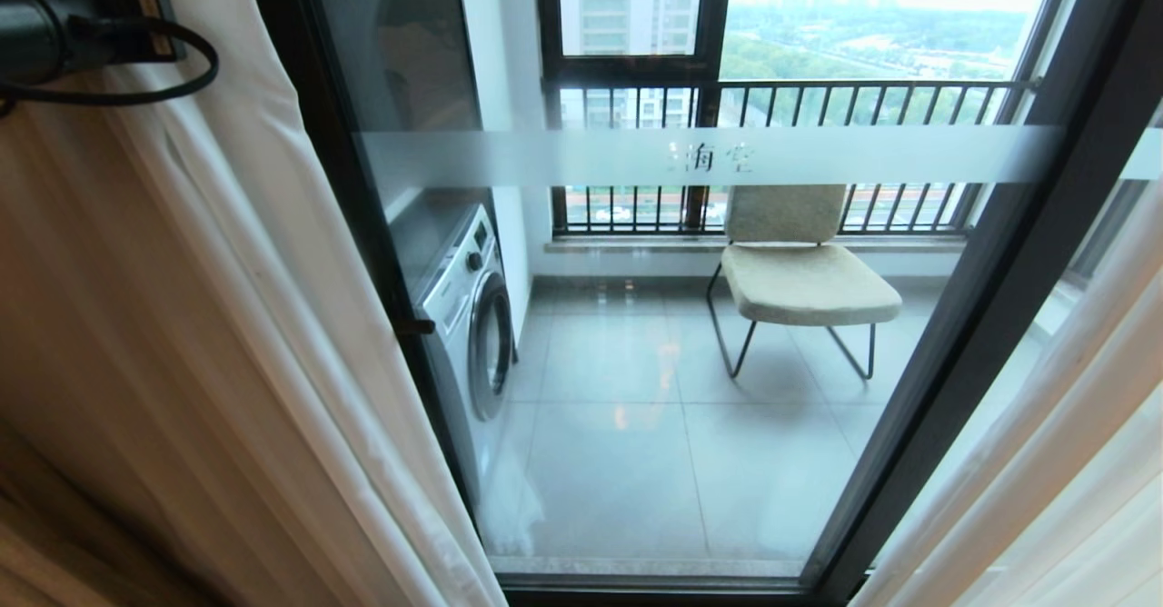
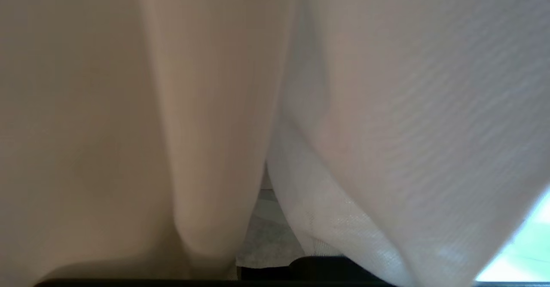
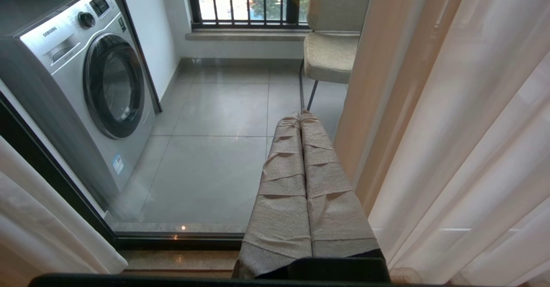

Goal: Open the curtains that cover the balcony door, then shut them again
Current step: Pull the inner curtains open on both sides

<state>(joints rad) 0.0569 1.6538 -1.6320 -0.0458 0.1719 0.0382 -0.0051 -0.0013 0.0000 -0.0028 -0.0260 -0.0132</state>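
**Left curtain pulled aside, door glass showing**

My left gripper point(image 1: 136, 21) is closed, pressed into the curtains point(image 1: 182, 334) left of the balcony door point(image 1: 690, 362); I cannot tell if cloth is pinched. My right gripper point(image 3: 303, 119), closed and empty, waits before the door, beside the right drape.

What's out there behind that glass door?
Through the balcony door a tiled balcony shows: a washing machine on the left, a beige chair, then a railed window. The curtains at both sides cover whatever lies beyond those edges.
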